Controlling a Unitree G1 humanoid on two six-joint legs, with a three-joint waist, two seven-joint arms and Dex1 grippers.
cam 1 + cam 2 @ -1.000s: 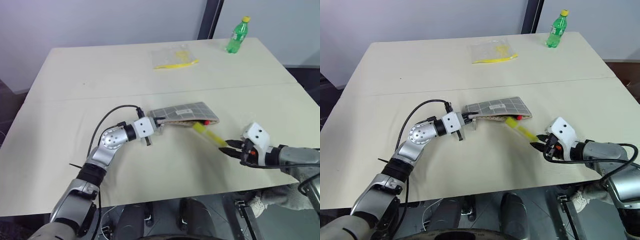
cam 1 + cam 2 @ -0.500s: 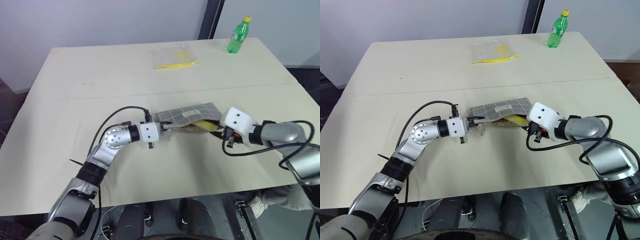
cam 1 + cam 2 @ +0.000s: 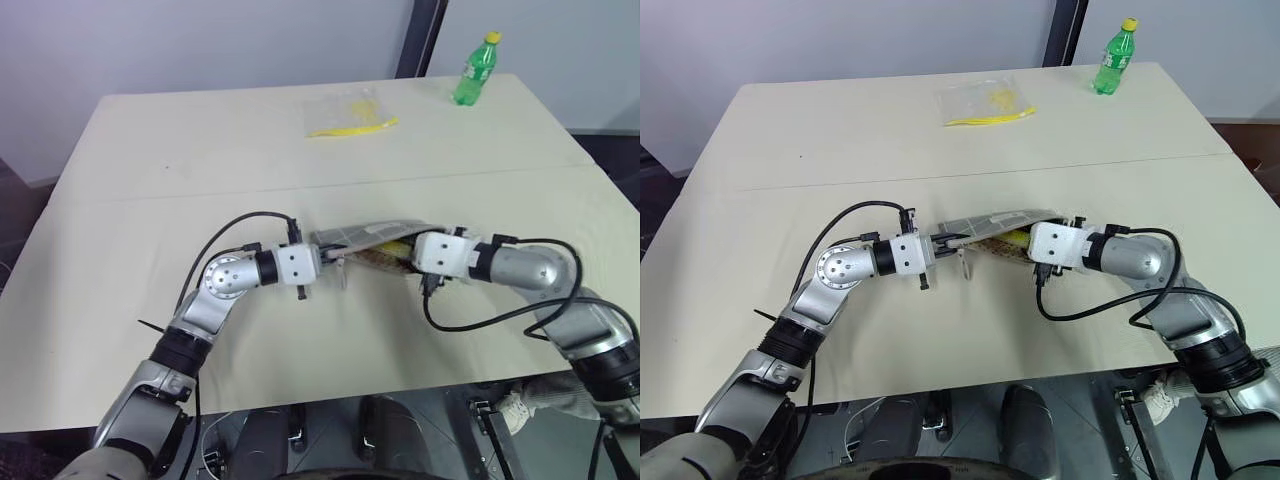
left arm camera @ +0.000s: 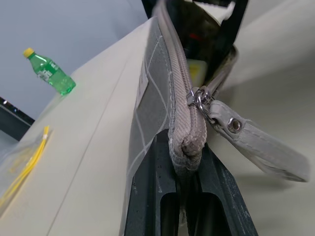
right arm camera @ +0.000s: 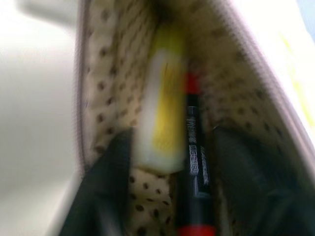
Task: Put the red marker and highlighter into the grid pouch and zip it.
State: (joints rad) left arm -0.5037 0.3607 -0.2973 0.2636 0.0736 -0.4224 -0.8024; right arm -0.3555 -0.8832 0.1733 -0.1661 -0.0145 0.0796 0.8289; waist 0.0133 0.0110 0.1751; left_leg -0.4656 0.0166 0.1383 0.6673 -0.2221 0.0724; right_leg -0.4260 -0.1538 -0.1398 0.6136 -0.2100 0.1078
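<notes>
Both grippers meet at the grid pouch point(image 3: 372, 240) near the table's point(image 3: 150, 170) middle.

Left gripper point(image 4: 179, 189) is clamped on the pouch's zipper end, pull tab point(image 4: 256, 147) dangling beside it. From my right wrist view, the right gripper point(image 5: 162, 191) sits in the pouch mouth with fingers spread, gripping nothing; the highlighter point(image 5: 162, 118) and red marker point(image 5: 193, 147) lie side by side inside. Farther off I see a clear bag point(image 3: 350, 112) and, at the far right corner, a green bottle point(image 3: 475, 70).
</notes>
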